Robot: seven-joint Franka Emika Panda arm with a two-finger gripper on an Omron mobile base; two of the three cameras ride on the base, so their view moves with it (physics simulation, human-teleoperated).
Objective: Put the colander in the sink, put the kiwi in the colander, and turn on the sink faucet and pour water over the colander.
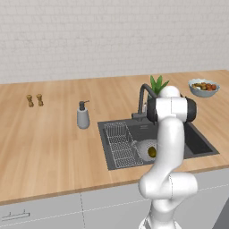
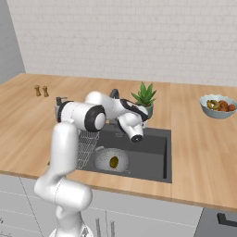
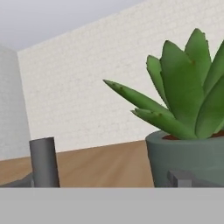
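Right base view, lower middle of frame: colander [image 2: 111,160] already down in the sink [image 2: 152,159], kiwi [image 2: 114,161] sitting inside it. So only the faucet [image 1: 144,96] step left, by the look of it.

Left base view puts the faucet just above centre, behind the sink's back edge, with the arm's white elbow crowding right beside it. Claw somewhere behind the wrist near the plant [image 2: 144,97]; spread or pressed together, can't tell. Hand view: dark grey upright post at lower left, potted plant at right, very close.

Tips for doing it well:
- Swing toward that lower-left post, away from the pot.
- Nudge the handle gently, no shoving.
- Check the spout arcs over the colander, not the wire rack [image 1: 119,144].
- Mind the soap dispenser [image 1: 82,116] on the desk [image 1: 44,143].
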